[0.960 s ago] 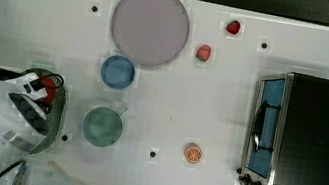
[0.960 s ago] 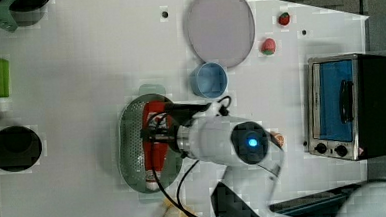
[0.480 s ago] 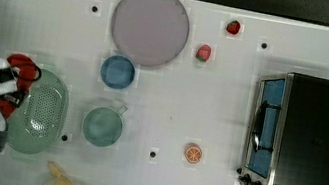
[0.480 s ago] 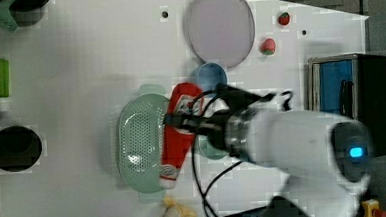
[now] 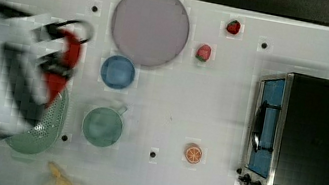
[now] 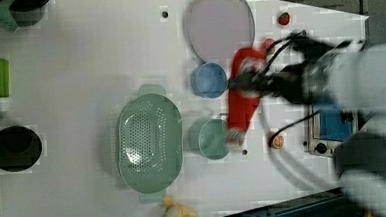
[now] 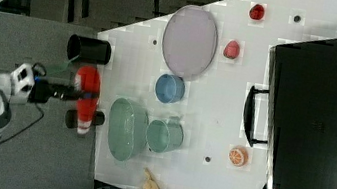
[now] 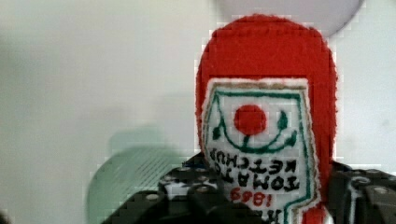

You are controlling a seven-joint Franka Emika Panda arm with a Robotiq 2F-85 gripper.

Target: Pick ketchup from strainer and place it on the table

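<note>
Above the table [image 6: 79, 69], clear of the strainer [image 6: 150, 138], the gripper [image 6: 259, 82] clasps the ketchup [image 6: 243, 93]; in the left view a green cup [image 6: 210, 137] and blue bowl [image 6: 208, 80] lie just beside it; toaster oven [image 5: 313, 143] well apart.

The ketchup [image 8: 266, 116] is bright red, with a white label showing a red dot, green trim and dark lettering. The strainer [image 6: 150, 141] is pale green and dotted with tiny holes, and the table [image 6: 89, 69] is plain white.
</note>
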